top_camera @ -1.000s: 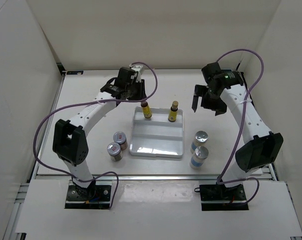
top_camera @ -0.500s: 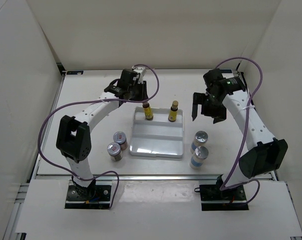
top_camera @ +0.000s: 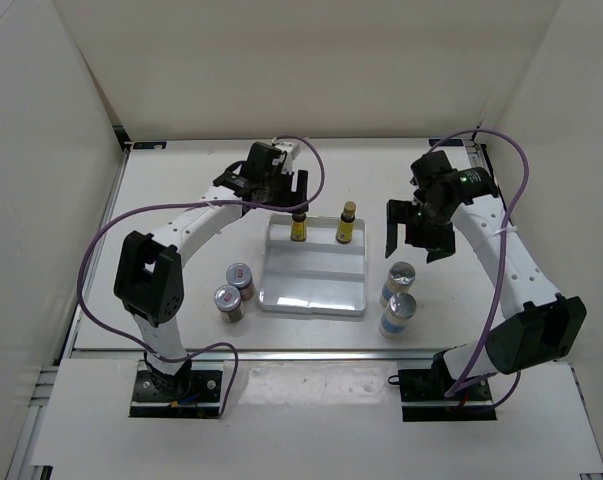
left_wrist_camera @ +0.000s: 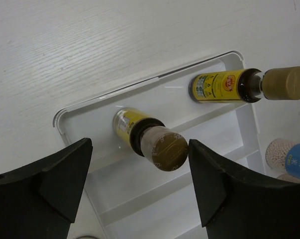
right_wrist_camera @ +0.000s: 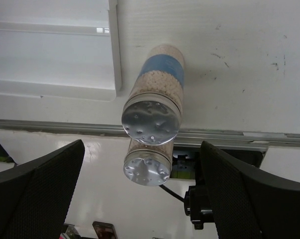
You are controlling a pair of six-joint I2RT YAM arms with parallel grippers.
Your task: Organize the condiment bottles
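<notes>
White walled table [top_camera: 161, 180]. Two yellow bottles [top_camera: 299, 228] stood inside tray [top_camera: 311, 285], far edge: done. Blue bottles [top_camera: 399, 282] sat right of tray, jars [top_camera: 240, 278] left: pending. Left gripper [top_camera: 293, 198] spread around yellow bottle, not gripping. Right gripper [top_camera: 411, 238] wide, empty, over blue bottles.

The left arm [top_camera: 181, 225] rises from its base at the lower left of the overhead view, bends at the elbow on the left and reaches toward the upper centre. The left gripper [top_camera: 286, 192] points down, jaws spread apart, gripping nothing. The right arm [top_camera: 501, 245] climbs the right side and bends inward. The right gripper [top_camera: 413, 238] points down, jaws wide and empty.
</notes>
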